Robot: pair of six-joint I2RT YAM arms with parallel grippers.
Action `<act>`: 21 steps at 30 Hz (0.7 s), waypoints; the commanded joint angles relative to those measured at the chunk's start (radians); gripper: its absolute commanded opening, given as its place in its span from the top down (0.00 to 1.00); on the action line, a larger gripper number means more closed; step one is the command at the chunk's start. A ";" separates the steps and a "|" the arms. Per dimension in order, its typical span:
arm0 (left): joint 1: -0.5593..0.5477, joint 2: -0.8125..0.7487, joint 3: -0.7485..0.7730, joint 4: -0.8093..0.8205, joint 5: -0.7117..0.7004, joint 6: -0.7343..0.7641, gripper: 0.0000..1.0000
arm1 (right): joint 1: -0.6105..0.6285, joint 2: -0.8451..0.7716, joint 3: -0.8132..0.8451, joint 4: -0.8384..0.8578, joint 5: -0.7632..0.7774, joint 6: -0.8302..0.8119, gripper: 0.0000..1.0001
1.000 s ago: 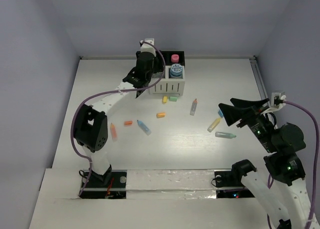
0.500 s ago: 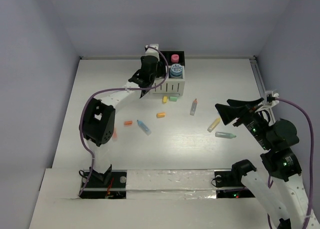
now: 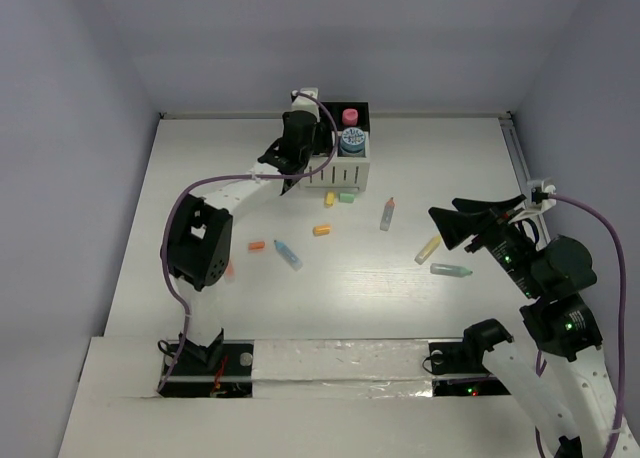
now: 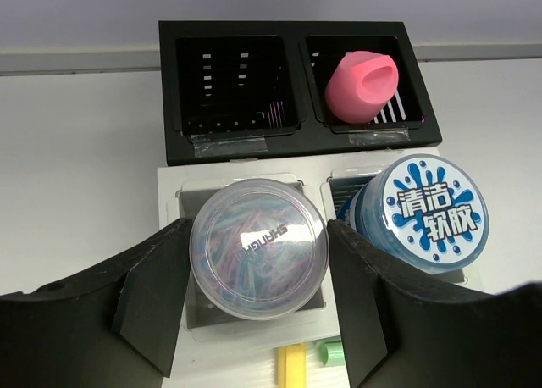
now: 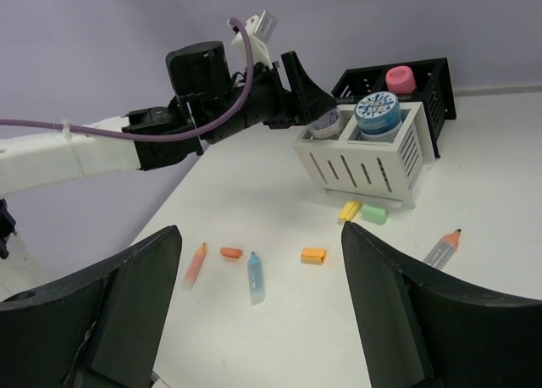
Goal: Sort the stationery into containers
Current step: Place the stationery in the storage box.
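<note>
Blue-white tub (image 4: pixel 432 210) in near-right white bin, pink stub (image 4: pixel 362 85) in far-right black bin. Yellow stub (image 3: pixel 329 199) + green stub (image 3: pixel 347 197) on desk (image 3: pixel 200 178) just near of organiser (image 3: pixel 340 177). L hand (image 4: pixel 260 235) moved right over organiser vs 1 s ago. It grips clear round tub (image 4: pixel 258 254), coloured bits inside, sat in near-left white bin. R hand (image 5: pixel 258 235) wide open, empty.

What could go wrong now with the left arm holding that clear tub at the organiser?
The clear tub in the left gripper nearly fills its white compartment, so it may catch the rim and jam or tilt. One finger sits close to the blue-lidded tub; opening could nudge it.
</note>
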 commanded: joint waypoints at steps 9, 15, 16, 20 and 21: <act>0.004 -0.038 -0.038 0.129 0.005 -0.014 0.23 | -0.003 0.007 -0.012 0.036 -0.012 0.004 0.18; 0.004 -0.090 -0.060 0.134 -0.008 -0.017 0.09 | -0.003 0.012 -0.015 0.036 -0.011 0.006 0.18; 0.004 -0.115 -0.070 0.135 -0.009 -0.017 0.09 | -0.003 0.014 -0.018 0.037 -0.006 0.006 0.18; -0.014 -0.208 -0.106 0.154 -0.003 -0.030 0.07 | -0.003 0.027 -0.030 0.037 -0.001 0.003 0.25; -0.028 -0.233 -0.113 0.152 0.000 -0.041 0.07 | -0.003 0.039 -0.035 0.037 -0.001 0.001 0.29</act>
